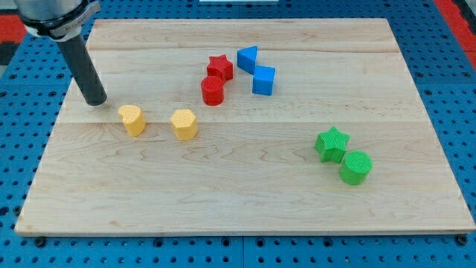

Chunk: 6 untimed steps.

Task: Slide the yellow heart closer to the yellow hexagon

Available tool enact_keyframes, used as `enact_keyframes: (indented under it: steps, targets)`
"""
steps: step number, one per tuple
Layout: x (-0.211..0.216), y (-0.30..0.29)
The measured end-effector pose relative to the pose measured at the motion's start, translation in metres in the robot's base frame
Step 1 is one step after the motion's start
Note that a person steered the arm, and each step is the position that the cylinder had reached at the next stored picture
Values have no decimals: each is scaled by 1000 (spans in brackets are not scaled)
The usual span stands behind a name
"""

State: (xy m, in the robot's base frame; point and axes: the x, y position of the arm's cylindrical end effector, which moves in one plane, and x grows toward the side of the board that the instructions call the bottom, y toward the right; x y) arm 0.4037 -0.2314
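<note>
The yellow heart (132, 119) lies at the board's left middle. The yellow hexagon (184, 123) lies a short way to its right, with a gap between them. My tip (95, 102) rests on the board up and to the left of the yellow heart, a little apart from it and not touching it.
A red star (219, 67) and a red cylinder (213, 91) sit near the top middle, with a blue triangle (248, 58) and a blue cube (263, 80) to their right. A green star (332, 144) and a green cylinder (355, 167) lie at the right. The wooden board (245, 201) has blue pegboard around it.
</note>
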Motion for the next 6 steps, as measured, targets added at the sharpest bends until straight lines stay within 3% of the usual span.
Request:
enact_keyframes:
  steps: [4, 6]
  targets:
    - [42, 68]
    - [49, 130]
